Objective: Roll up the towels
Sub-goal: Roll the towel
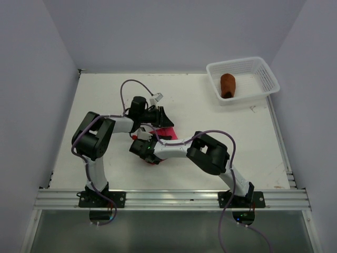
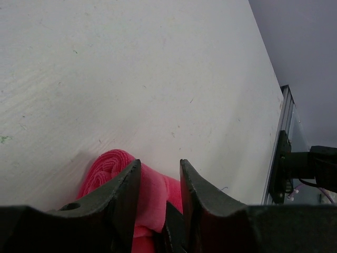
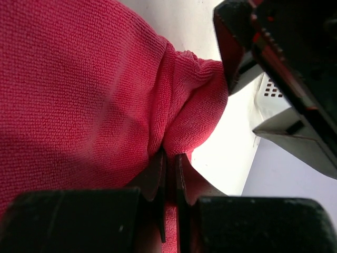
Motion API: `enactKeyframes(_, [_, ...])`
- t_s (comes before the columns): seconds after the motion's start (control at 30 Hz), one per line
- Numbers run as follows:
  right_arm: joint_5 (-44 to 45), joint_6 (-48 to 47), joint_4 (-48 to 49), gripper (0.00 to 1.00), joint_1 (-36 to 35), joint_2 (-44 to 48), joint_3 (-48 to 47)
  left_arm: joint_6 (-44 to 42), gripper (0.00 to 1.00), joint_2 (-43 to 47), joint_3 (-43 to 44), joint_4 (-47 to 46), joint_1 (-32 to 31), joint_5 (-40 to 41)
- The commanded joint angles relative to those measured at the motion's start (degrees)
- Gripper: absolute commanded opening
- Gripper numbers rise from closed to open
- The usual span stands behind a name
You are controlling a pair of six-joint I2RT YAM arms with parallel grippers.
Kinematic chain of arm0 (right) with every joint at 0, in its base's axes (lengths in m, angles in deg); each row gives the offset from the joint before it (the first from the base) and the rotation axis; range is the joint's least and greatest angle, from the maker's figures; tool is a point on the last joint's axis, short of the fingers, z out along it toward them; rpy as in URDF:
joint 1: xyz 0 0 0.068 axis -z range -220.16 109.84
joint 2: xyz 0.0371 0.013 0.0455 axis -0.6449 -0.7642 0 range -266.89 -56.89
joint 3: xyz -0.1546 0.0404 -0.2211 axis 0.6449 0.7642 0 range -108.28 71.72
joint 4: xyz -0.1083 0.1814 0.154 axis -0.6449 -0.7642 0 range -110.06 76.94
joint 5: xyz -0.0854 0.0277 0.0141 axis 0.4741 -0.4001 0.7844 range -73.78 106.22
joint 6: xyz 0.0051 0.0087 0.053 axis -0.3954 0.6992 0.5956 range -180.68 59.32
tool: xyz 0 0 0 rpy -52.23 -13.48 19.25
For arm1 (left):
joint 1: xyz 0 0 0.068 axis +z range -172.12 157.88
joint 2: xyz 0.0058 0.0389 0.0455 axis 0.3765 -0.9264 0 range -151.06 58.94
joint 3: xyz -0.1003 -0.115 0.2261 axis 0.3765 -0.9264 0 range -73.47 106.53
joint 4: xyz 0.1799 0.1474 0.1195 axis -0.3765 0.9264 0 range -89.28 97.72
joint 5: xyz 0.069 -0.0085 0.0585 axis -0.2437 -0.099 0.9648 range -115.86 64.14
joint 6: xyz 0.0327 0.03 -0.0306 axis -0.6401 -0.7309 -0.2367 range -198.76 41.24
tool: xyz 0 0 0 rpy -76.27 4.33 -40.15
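Observation:
The pink towel (image 1: 167,132) lies bunched at the table's middle, between both grippers. In the left wrist view its rolled end (image 2: 105,168) shows a spiral, and the cloth lies just beyond the fingers of my left gripper (image 2: 160,164), which is part open. My right gripper (image 3: 171,155) is shut on a pinched fold of the pink towel (image 3: 79,89). From above, the left gripper (image 1: 162,118) sits at the towel's far side and the right gripper (image 1: 141,146) at its near left. The rust-brown towel (image 1: 227,85) lies rolled in the basket.
The white mesh basket (image 1: 242,60) stands at the table's far right corner. An aluminium rail (image 1: 168,197) runs along the near edge, with both arm bases on it. The black left gripper body (image 3: 274,47) hangs close over the right gripper.

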Motion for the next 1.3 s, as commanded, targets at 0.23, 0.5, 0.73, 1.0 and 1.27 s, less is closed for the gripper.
enactKeyframes(0.23, [-10.15, 5.04, 3.11, 0.07, 1.02, 1.94, 1.04, -0.36, 0.40, -6.45, -1.32, 5.02, 1.12, 9.16])
enactKeyframes(0.5, [-13.05, 8.30, 4.96, 0.21, 2.34, 8.18, 4.30, 3.42, 0.40, -8.83, -4.31, 0.98, 2.61, 9.16])
enactKeyframes(0.73, [-12.79, 11.19, 5.49, 0.40, 2.69, 13.36, 6.67, 7.46, 0.40, -9.97, -7.56, -4.89, 3.49, 6.18])
enactKeyframes(1.0, [-14.37, 15.06, 6.10, 0.46, 4.53, 15.13, 7.11, 8.78, 0.40, -8.48, -9.23, -6.31, 3.49, 5.82])
enactKeyframes(1.27, [-18.24, 17.35, 8.74, 0.51, 7.52, 18.46, 9.48, 7.64, 0.40, -6.02, -9.94, -4.82, 3.49, 6.87])
